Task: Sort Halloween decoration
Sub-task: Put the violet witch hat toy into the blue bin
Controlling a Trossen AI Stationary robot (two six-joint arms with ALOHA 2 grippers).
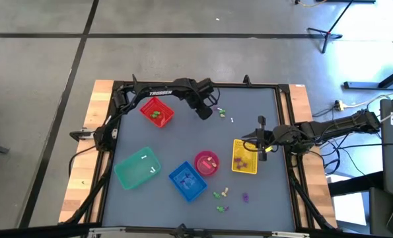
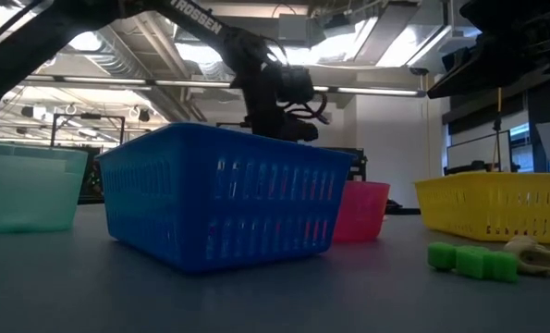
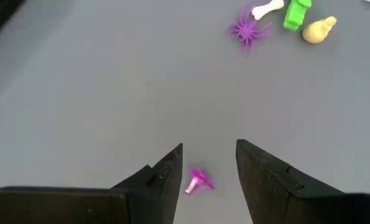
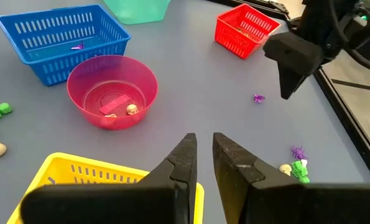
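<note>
The grey worktop (image 1: 183, 139) carries four baskets and one bowl. The teal basket (image 1: 137, 168) holds a white piece or two. The blue basket (image 1: 187, 180) holds at least one small purple piece. The red basket (image 1: 157, 111) has green bits inside. The yellow basket (image 1: 245, 157) has a dark purplish piece in it. The pink bowl (image 1: 206, 163) holds three pieces, one pink and flat, two cream.

Judging by this, the sort is partly done: every container already has something, yet loose Halloween decoration still lies in two patches. Near the left arm I count four in a cluster: a purple spider (image 3: 246, 29), a white bone (image 3: 267, 9), a green piece (image 3: 295, 14) and a cream skull (image 3: 318, 30). One more, a small purple trinket (image 3: 198, 181), sits on the worktop right between the fingers of the left tool (image 3: 208, 168), which stands released and poised over it, not yet gripping. The near-edge patch (image 1: 228, 197) shows roughly five more, though exact count is hard to tell.

The right tool (image 4: 203, 152) hangs above the yellow basket's rim, its fingers nearly together with nothing between them.
</note>
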